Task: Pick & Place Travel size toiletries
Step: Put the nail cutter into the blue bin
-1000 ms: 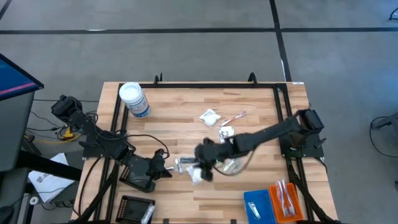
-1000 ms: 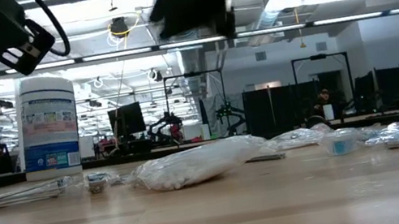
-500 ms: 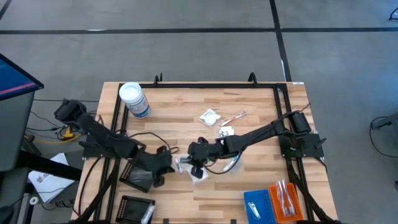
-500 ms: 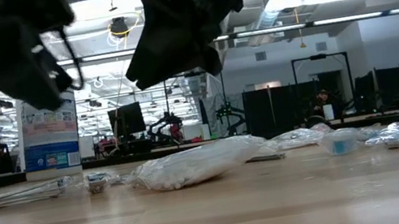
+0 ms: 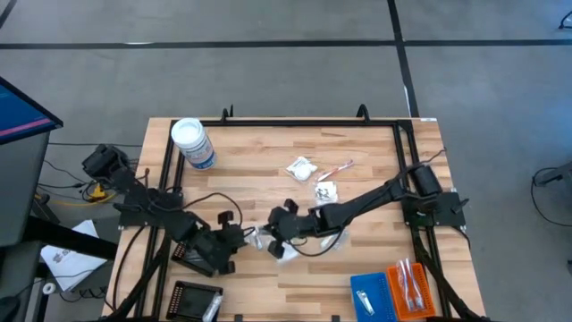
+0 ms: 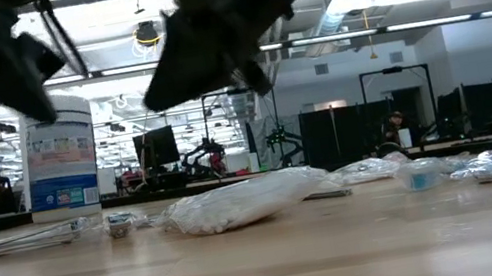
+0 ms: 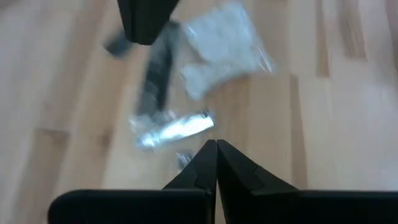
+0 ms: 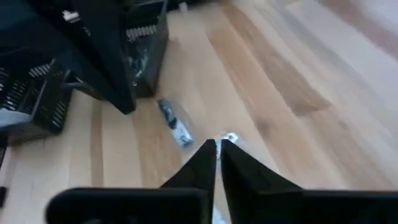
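Observation:
The travel size toiletries lie scattered on the wooden table: a white sachet [image 5: 301, 167], a red-pink toothbrush [image 5: 338, 167], and a cluster of a white sachet [image 7: 224, 46], a dark stick [image 7: 155, 81] and a silvery piece [image 7: 174, 127]. My left gripper [image 5: 243, 238] is shut, tipped down at the cluster's left side, and holds nothing. My right gripper [image 5: 273, 238] is shut above the cluster, coming from the right. A tiny silvery piece [image 8: 229, 137] shows right at its fingertips [image 8: 208, 152]. Another dark stick [image 8: 174, 121] lies beyond. My right gripper is shut with the tiny silvery piece [image 8: 229, 137] right at its tips, but I cannot tell whether it touches that piece or the piece lies on the table behind it. My left gripper touches nothing.
A big white-lidded jar [image 5: 192, 143] stands at the far left. Black trays [image 5: 195, 258] sit by the left arm, near the front edge. Blue [image 5: 366, 300] and orange [image 5: 409, 288] trays sit at the front right. A black frame [image 5: 295, 120] rims the table.
My right gripper has come down and moved toward the table's left, over the cluster. My left gripper has tipped its fingers downward toward the same cluster, staying almost in place. The toiletries have not moved.

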